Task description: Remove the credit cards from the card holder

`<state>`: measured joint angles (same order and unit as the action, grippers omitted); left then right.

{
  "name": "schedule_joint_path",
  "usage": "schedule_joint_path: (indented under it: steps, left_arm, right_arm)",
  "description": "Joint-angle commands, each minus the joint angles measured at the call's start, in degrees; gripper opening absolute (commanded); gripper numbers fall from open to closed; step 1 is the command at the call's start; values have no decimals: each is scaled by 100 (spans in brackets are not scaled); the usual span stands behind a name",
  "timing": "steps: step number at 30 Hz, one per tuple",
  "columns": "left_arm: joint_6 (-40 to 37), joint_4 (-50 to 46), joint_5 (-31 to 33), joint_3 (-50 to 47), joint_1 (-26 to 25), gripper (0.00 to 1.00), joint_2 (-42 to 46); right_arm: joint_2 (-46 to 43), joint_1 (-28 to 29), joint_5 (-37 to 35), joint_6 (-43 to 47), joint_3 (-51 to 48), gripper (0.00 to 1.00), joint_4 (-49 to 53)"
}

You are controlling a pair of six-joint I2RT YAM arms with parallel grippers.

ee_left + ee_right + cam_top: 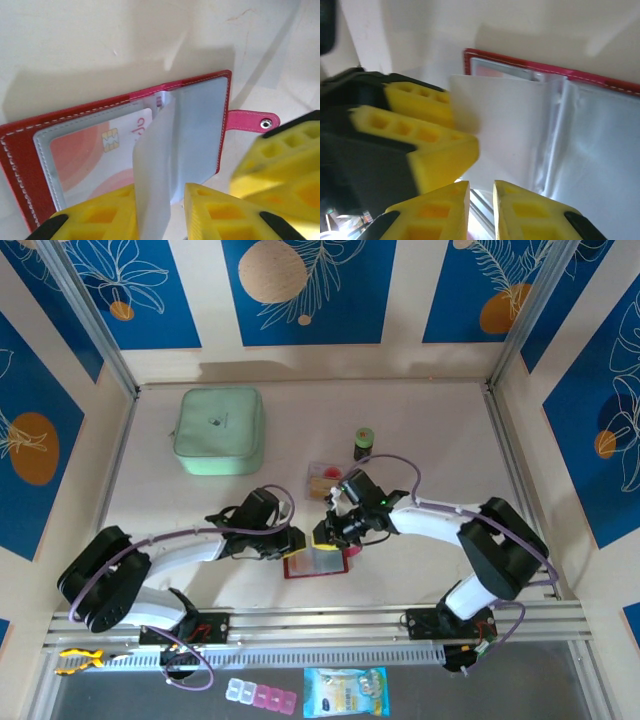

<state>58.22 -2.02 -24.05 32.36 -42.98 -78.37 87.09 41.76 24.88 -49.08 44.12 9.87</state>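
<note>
As the card holder [298, 568] lies open on the counter [420, 420]: step looks like parting sleeves to reach a card.
Left gripper [160, 212]: jaws part open around one clear sleeve [152, 165].
Right gripper [481, 202]: jaws narrow; any hold, cannot tell.
Next: likely pinch the card's edge and slide it out.
Count: one holder; one credit card [95, 155] seen inside.

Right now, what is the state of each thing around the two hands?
card holder: open, flat on the table
snap tab: unfastened
left hand: part open around clear sleeve
clear sleeve: lifted, between the left hand's open fingers
credit card: inside its sleeve
right hand: fingers near together, grip unclear
</note>
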Motion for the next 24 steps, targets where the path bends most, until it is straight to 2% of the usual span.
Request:
schedule_joint_path:
  steps: [1, 15, 24]
  left_arm:
    - [-50, -235, -109, 244, -87, 26, 115]
    - [-74, -178, -214, 1083, -530, 21, -812]
    - [65, 123, -140, 1385, -704, 21, -1376]
  right_arm:
    - [-363, -82, -263, 89, 180, 22, 672]
    - [-1542, -517, -388, 171, -69, 24, 1285]
    - [-1891, -701, -402, 171, -309, 25, 1417]
